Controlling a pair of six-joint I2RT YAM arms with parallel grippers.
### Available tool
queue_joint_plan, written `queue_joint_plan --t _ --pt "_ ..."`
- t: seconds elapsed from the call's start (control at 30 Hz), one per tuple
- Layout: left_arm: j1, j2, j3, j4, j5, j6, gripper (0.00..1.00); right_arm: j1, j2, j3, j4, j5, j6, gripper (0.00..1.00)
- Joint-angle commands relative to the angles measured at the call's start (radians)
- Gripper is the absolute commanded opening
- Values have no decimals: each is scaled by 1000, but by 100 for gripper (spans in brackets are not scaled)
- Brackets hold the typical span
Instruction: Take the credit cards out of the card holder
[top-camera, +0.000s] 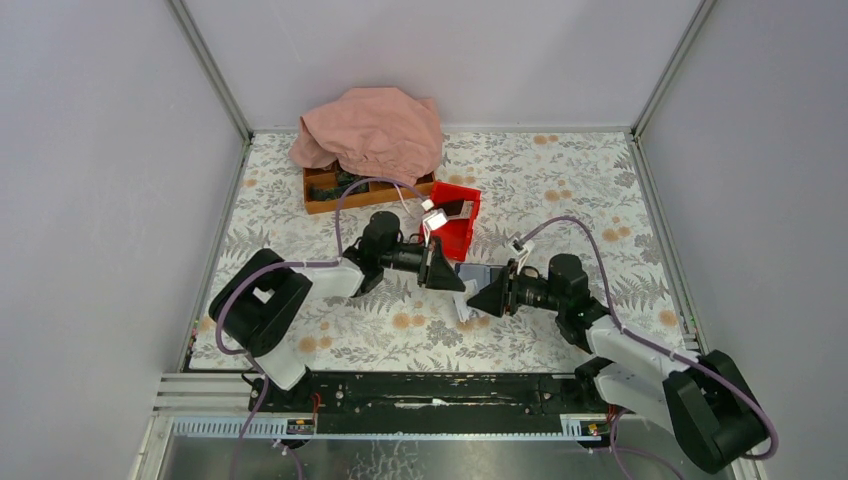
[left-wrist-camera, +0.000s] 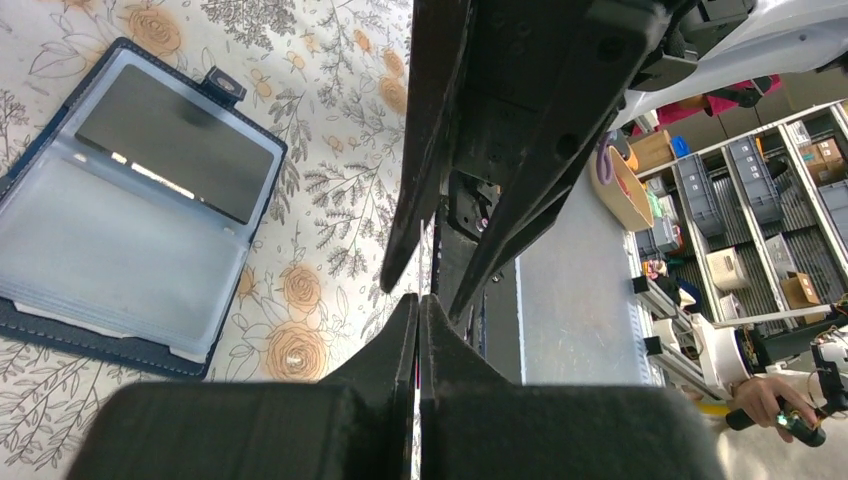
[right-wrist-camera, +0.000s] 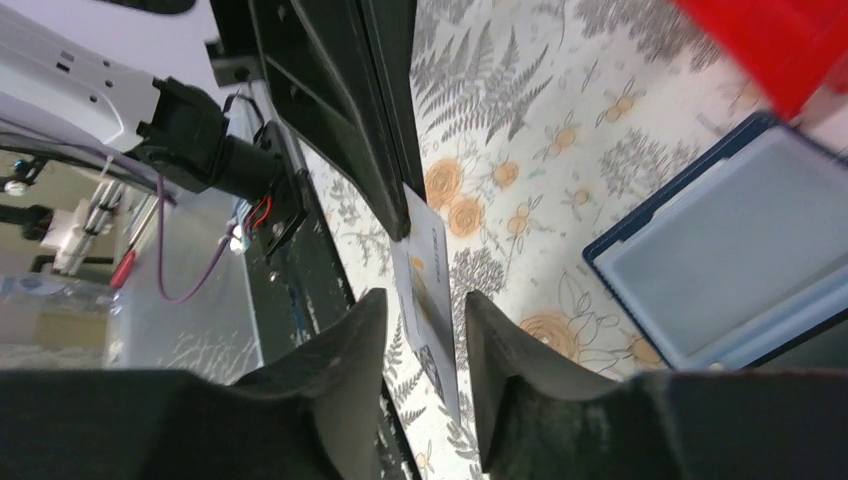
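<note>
One credit card (right-wrist-camera: 425, 290), light with small print, is in the air between the two arms, just beside the card holder (left-wrist-camera: 130, 230). The left hand (left-wrist-camera: 418, 305) is fully closed, and in the right wrist view its dark tips pinch the upper end of this card. The right hand (right-wrist-camera: 424, 300) is partly open; its fingers stand on each side of the card and do not seem to touch it. The holder lies open flat on the table (top-camera: 560, 190), clear pockets up, near the red bin (top-camera: 458, 215). A dark card (left-wrist-camera: 175, 145) seems to sit under one pocket.

I judge the step to be a handover of a removed card. The next move calls for the right hand to close on the card, and the left hand to open and let it go.
</note>
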Motion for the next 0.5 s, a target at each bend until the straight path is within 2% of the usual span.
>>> queue_joint_plan --t 0.0,0.07,0.13,0.23,0.27,0.37,0.47 --pt "-5 20 -28 201 -14 -111 0 7 -117 -2 -5 136 -22 46" --pt "2 33 -47 306 -22 -176 0 5 -179 -18 -36 213 -22 54" --pt "8 55 -74 461 -36 -268 0 5 -238 -27 -75 315 -13 57" --pt "28 111 -126 860 -70 -482 0 5 -317 -64 -68 399 25 53" --pt "33 122 -124 896 -92 -516 0 6 -345 -91 -26 402 37 52" --pt "30 82 -148 900 -222 -455 0 5 -432 -143 61 412 45 49" --pt "27 30 -162 901 -308 -413 0 5 -497 -123 -6 445 32 43"
